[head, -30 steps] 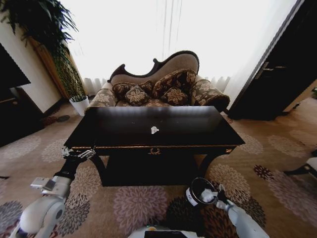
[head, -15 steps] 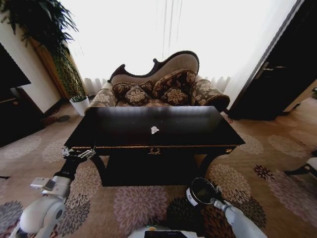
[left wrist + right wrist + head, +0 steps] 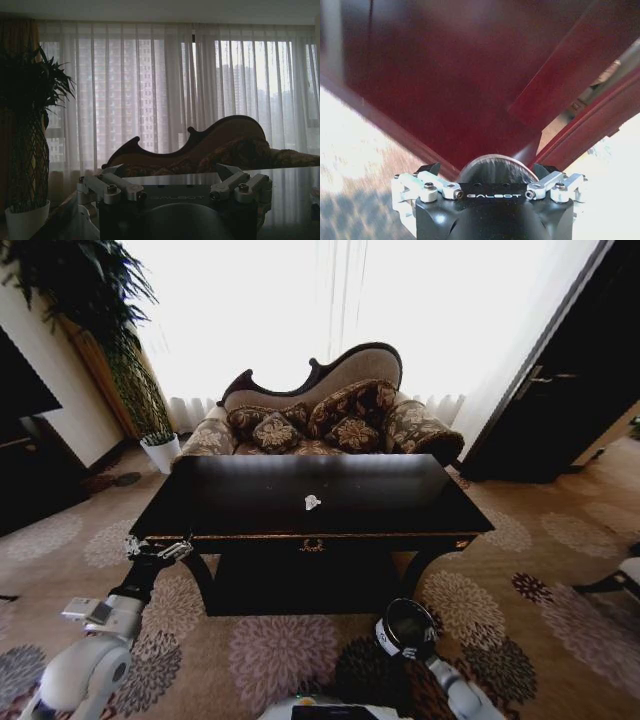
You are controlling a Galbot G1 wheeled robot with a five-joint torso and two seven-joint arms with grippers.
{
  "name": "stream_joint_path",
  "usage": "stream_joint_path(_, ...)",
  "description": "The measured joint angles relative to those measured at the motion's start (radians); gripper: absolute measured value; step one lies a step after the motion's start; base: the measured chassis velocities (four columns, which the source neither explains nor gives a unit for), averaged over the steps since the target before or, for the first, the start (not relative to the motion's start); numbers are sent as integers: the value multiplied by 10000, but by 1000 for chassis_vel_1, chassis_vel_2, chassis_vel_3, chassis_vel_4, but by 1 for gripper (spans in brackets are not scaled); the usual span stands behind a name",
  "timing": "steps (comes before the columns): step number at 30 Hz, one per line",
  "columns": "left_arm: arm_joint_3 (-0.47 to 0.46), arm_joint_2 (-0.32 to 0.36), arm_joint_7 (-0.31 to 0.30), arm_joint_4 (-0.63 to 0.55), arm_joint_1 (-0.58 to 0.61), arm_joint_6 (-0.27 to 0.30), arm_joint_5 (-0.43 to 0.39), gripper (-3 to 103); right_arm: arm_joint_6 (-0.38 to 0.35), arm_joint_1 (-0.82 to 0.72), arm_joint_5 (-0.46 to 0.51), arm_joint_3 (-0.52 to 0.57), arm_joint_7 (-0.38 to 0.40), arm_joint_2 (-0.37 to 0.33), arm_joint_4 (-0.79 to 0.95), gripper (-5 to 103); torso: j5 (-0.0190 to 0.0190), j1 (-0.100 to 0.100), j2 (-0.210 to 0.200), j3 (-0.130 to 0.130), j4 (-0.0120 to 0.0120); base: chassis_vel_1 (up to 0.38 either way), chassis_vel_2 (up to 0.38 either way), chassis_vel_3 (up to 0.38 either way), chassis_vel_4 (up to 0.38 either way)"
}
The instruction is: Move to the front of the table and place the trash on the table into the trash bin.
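Trash (image 3: 312, 502), one small white crumpled scrap, lies near the middle of the table's (image 3: 400, 515) dark surface, well apart from both grippers.

The right gripper (image 3: 487, 169) has its fingers (image 3: 431, 169) spread, with the pale rim of the trash bin (image 3: 495, 162) lying between them. They look too far apart to be pressing on it. In the head view the bin (image 3: 408, 628) sits low on the patterned carpet (image 3: 560, 630) before the table's front edge, mouth up, with the right arm reaching it from below. The left gripper (image 3: 158, 549) hangs at the table's front left corner, well above the gold trim, and its fingers (image 3: 116, 171) are parted and empty.

The main risk, as I judge it, is the bin. Spread fingers this close to the rim could knock it over or push it under the table, where a dropped scrap would miss. The scrap is light and small on a glossy top, so a closing pinch may flick it away. The left arm also sits above the corner, so a careless drop in height could clip the trim.
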Motion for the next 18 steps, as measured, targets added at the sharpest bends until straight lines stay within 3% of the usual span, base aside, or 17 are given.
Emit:
stream_joint_path(5,0,0,0,0,0,0,0,100,-347,-1066,1390,296,-49,366,1777,100,3,0,0,0,2,0,0,0,0)
stream_joint_path(18,0,0,0,0,0,0,0,100,304,-3479,2175,1293,360,893,4147,100,3,1,1,1,0,0,0,0,0)
